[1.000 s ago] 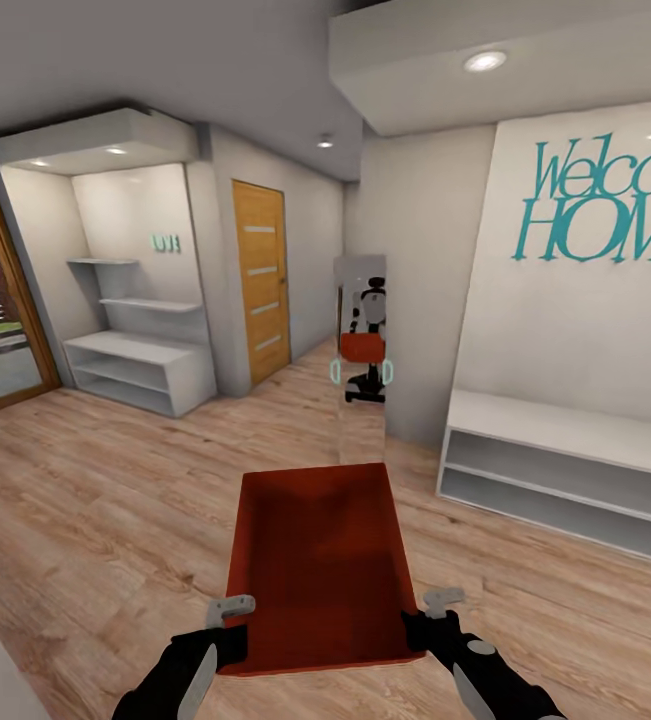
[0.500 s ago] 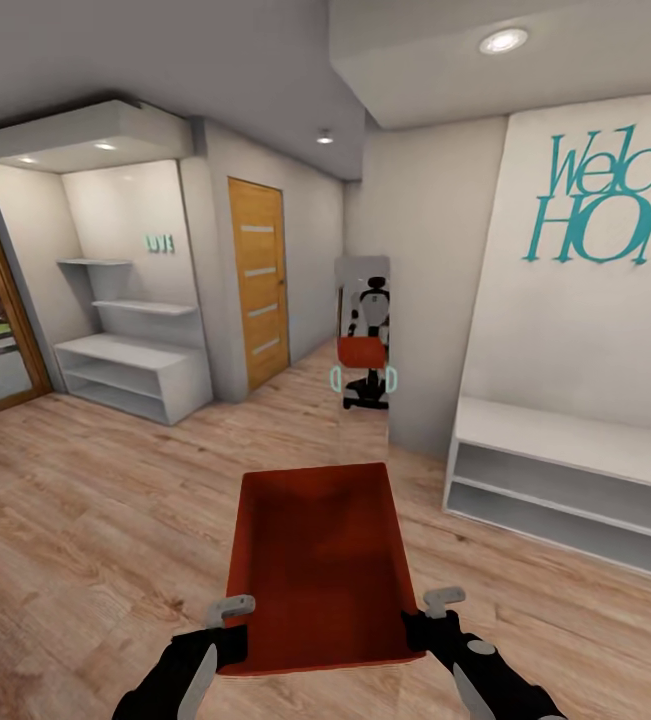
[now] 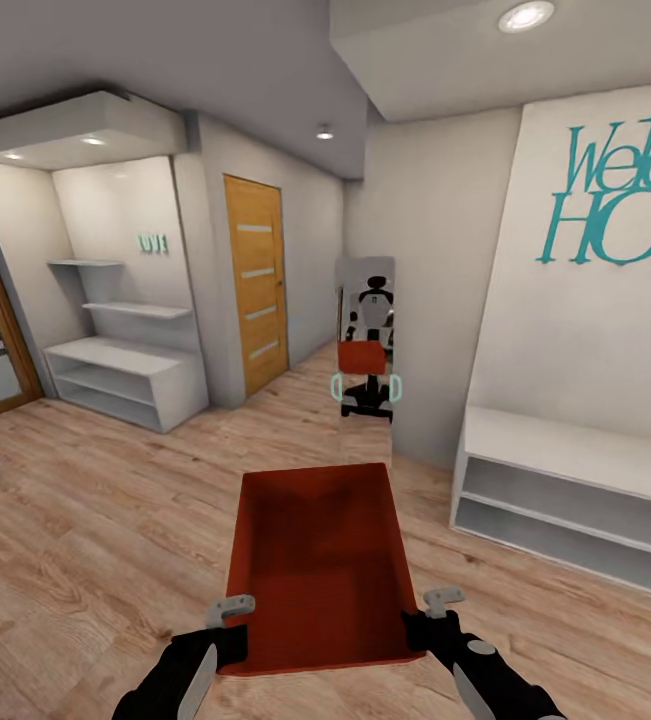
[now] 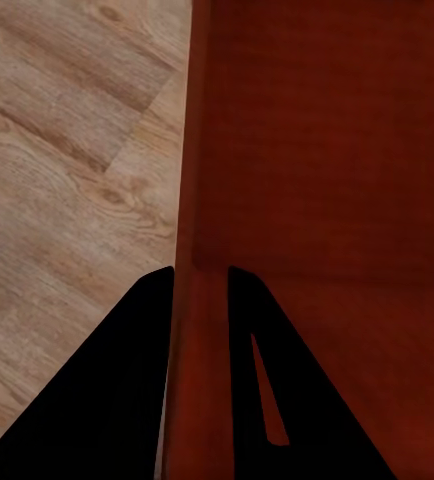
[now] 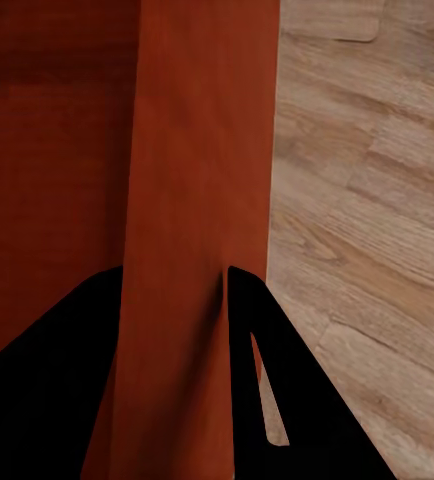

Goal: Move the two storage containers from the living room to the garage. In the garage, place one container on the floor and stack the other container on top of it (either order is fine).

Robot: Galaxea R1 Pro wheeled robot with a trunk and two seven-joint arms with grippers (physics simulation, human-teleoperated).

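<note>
One orange-red storage container (image 3: pixel 317 560) hangs level in front of me over the light wood plank floor (image 3: pixel 95 520), open side up and with nothing inside. My left gripper (image 3: pixel 230 625) is shut on its near left wall. My right gripper (image 3: pixel 430 615) is shut on its near right wall. In the left wrist view the gripper (image 4: pixel 199 272) has one dark finger on each side of the container's (image 4: pixel 327 150) wall. In the right wrist view the gripper (image 5: pixel 174 270) clamps the container's (image 5: pixel 202 150) rim the same way.
A tall mirror (image 3: pixel 365 300) on the wall corner ahead reflects me and the bin. A wooden door (image 3: pixel 255 285) stands to its left, and a passage runs between them. White shelves (image 3: pixel 125 375) stand at the left and a low white bench (image 3: pixel 565 480) at the right.
The whole view has shifted: the shelves slid left and the bench slid right, so the camera has moved forward. The container and both grippers hold the same place in the picture.
</note>
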